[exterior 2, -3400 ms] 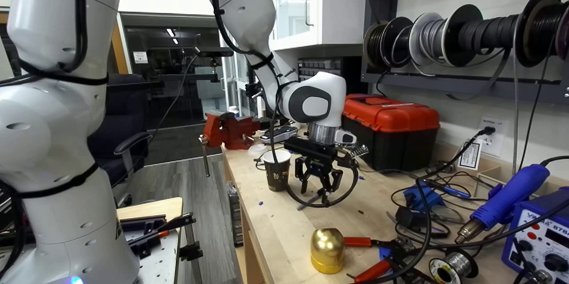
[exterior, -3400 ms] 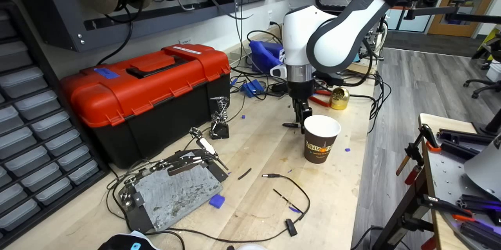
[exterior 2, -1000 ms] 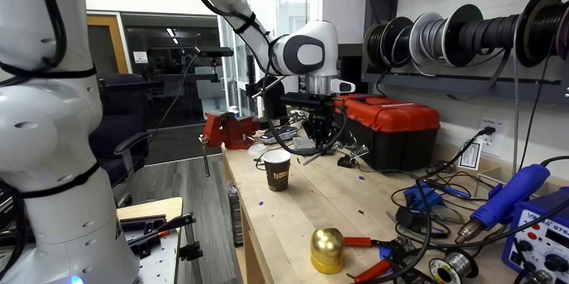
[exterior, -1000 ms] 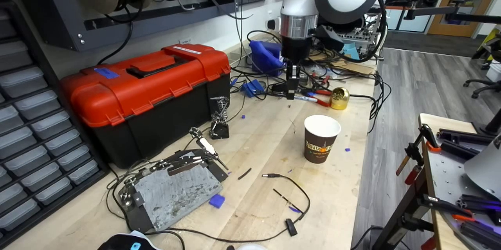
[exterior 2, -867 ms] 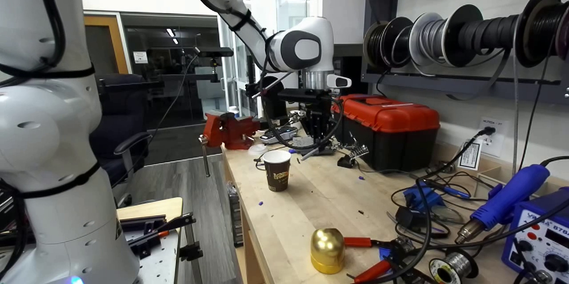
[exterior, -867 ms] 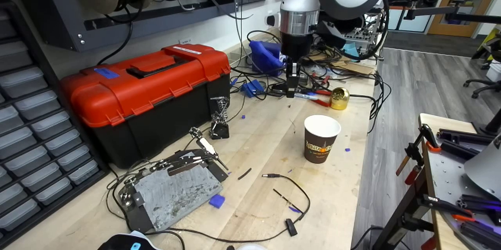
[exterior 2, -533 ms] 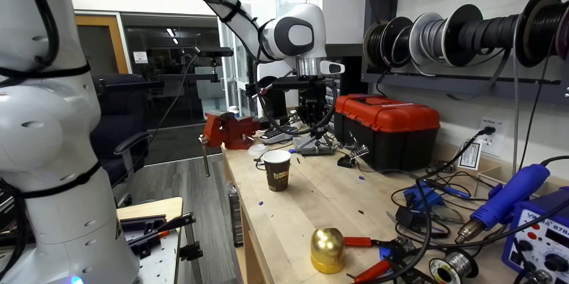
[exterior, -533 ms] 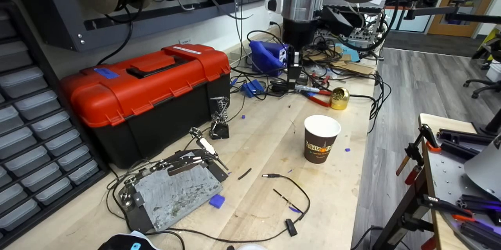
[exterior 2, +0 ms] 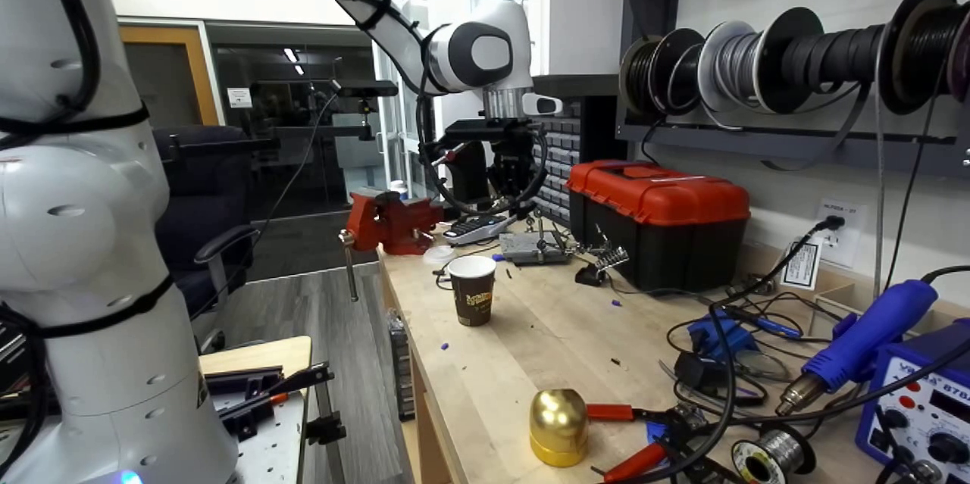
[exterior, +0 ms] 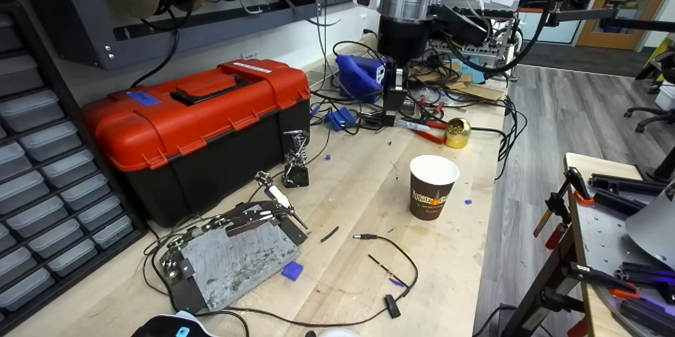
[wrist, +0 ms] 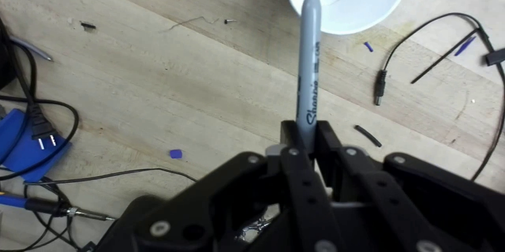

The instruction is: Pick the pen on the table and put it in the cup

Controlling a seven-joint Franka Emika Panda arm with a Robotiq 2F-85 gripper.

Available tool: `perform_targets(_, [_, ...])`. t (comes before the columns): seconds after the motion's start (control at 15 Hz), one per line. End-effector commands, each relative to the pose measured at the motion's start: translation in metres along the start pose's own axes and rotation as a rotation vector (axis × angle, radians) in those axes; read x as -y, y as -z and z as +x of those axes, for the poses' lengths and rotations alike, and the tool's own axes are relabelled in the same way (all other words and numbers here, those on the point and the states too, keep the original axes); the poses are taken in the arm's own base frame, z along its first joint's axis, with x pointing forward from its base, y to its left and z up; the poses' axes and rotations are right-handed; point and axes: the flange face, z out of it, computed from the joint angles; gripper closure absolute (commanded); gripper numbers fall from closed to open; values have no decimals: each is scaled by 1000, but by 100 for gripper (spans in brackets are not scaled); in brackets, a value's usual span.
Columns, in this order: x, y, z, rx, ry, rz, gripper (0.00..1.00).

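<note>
1. Wrist view: black two-finger gripper (wrist: 309, 135), jaws pinching a slim grey plastic-looking marker pen (wrist: 309, 66) with dark "Sharpie" lettering. Rounded free end sticks out ahead of the jaws; the rest is hidden between and behind them.

2. Done: grasp, and lift too, as I read it. Both exterior views put the jaws well above the long light-wood table (exterior: 364, 189), pen seemingly clear of the wood.

3. Paper cup, brown printed outside and white inside (exterior: 430, 197), stands upright on the table, lower than the jaws and off to one side, well apart from them in both exterior views. Wrist view has it ahead of the jaws; pen's free end overlaps the rim there, likely line of sight, not contact.

4. Not done: pen not in cup, not released.

5. Progress call: roughly halfway, pick half complete, place half pending.

6. Left: bring the jaws over the cup, tip the pen end-down (looks nearer level than upright now), lower, let go.

7. Risk: a near-level pen could lie across the rim, or knock the light cup over below the jaws.
</note>
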Motion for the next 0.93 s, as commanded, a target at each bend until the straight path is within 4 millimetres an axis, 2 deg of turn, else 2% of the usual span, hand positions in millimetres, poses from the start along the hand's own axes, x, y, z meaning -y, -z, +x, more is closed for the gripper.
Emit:
perform_targets(0.0, [22,5,-7,-24,-6,47,96])
perform_targets(0.27, [29,4,-12,-56,11,110,96])
perform_targets(0.53, [22,-3,-18,-95,61,153,96])
perform_targets(0.87, [14,-12,-24,-173,187,109,96])
